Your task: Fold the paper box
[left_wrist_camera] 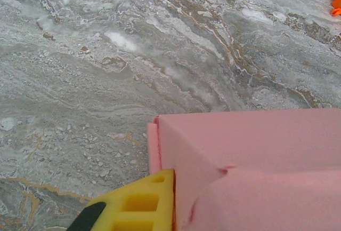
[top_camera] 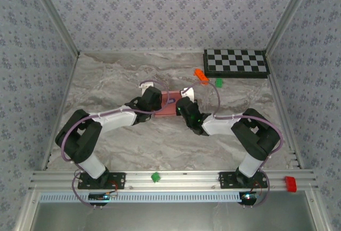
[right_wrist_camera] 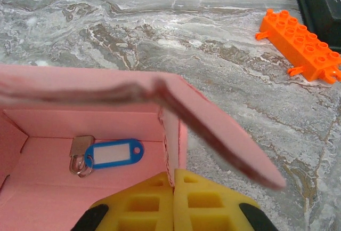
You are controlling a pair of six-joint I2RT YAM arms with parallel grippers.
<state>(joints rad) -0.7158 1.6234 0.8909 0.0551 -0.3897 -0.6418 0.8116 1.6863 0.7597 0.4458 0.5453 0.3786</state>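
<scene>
- While the paper box point(top_camera: 166, 108) lies well apart from the checkerboard point(top_camera: 236, 63), toward the arms, its walls are pinched by the left end effector point(top_camera: 157, 102) and right end effector point(right_wrist_camera: 173, 180).
- The thin card may be torn if pulled unevenly.

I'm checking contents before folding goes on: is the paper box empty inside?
No, a blue key tag lies on the floor inside the paper box.
</scene>
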